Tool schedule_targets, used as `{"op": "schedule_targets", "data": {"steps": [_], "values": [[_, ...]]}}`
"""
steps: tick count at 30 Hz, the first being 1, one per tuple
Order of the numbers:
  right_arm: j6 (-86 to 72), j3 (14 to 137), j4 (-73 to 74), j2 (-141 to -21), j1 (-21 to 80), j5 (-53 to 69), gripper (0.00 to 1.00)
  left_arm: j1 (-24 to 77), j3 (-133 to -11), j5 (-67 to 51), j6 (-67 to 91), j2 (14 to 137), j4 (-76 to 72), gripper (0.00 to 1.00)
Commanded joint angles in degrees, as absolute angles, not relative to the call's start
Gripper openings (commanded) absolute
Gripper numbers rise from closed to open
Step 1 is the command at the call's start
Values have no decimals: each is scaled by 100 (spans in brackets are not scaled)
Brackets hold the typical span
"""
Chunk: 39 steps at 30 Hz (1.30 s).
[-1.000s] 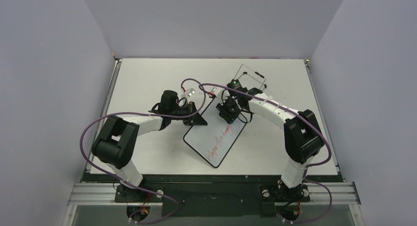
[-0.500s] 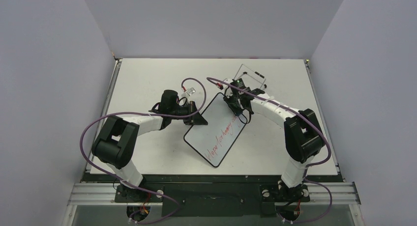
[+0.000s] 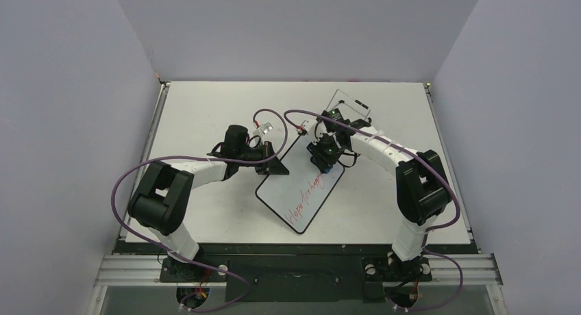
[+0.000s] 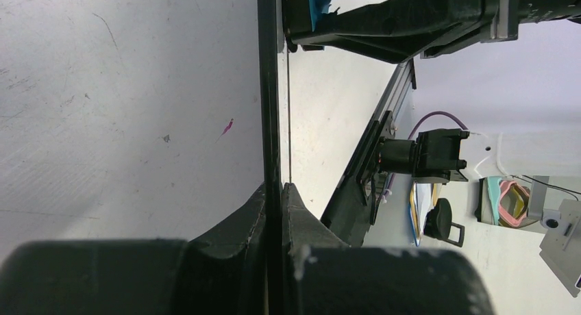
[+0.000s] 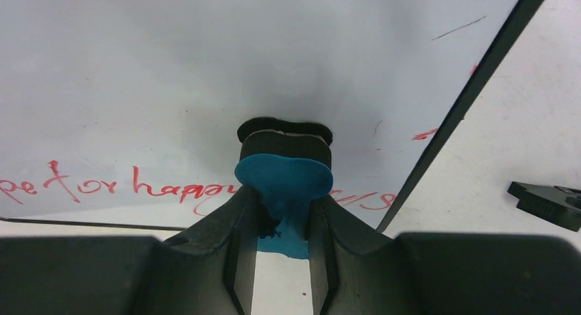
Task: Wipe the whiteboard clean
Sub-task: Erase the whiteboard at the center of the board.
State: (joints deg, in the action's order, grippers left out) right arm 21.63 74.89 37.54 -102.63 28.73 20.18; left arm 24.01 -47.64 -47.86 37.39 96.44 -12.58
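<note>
Near the middle of the white table (image 3: 205,109) lies the whiteboard (image 3: 291,181), turned at a slant between the two arms. Red writing (image 3: 307,195) runs along its near right side, and the rest of the board looks mostly clean. The left gripper (image 4: 274,192) is pinched tight on the board's thin black rim at its left edge. The right gripper (image 5: 282,195) is partly closed around a blue eraser (image 5: 282,174), and the eraser's dark pad presses on the board just above the red words. Behind the right arm stands a thin wire stand (image 3: 351,104)
</note>
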Motion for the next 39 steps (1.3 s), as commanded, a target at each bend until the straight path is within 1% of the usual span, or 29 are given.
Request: {"op": "schedule_targets", "data": {"steps": [1,4,5,7,13,15,19,23,26,34,39], "values": [[1782,7619,3558,-10453,2885,2733,0,2531,-5024,-5225,3412,9435,-1432,0],[1053,7573,2812,-10355,2744,1793,0,2538,-5014,-5229,3411,9454,-1437,0],[966,7579,2707,-10310,2726,1369,0,2539,-5012,-5223,3410,9465,-1440,0],[784,7577,2426,-10237,2696,951,0,2547,-5011,-5217,3411,9475,-1437,0],[636,7524,2258,-10309,2632,107,0,2566,-4978,-5207,3418,9487,-1438,0],[566,7505,2267,-10343,2501,29,0,2566,-4983,-5201,3424,9490,-1439,0],[688,7570,2639,-10436,2302,131,0,2566,-4999,-5188,3420,9475,-1421,0],[1452,7571,3333,-10485,2269,1010,0,2560,-5070,-5188,3420,9471,-1370,0],[1533,7409,3277,-10176,2274,1343,0,2550,-5087,-5186,3411,9463,-1358,0],[1411,7219,2814,-9210,2272,1288,0,2549,-5059,-5200,3399,9481,-1363,0],[1620,7121,2891,-9041,2406,1641,0,2540,-5091,-5191,3381,9489,-1323,0]]}}
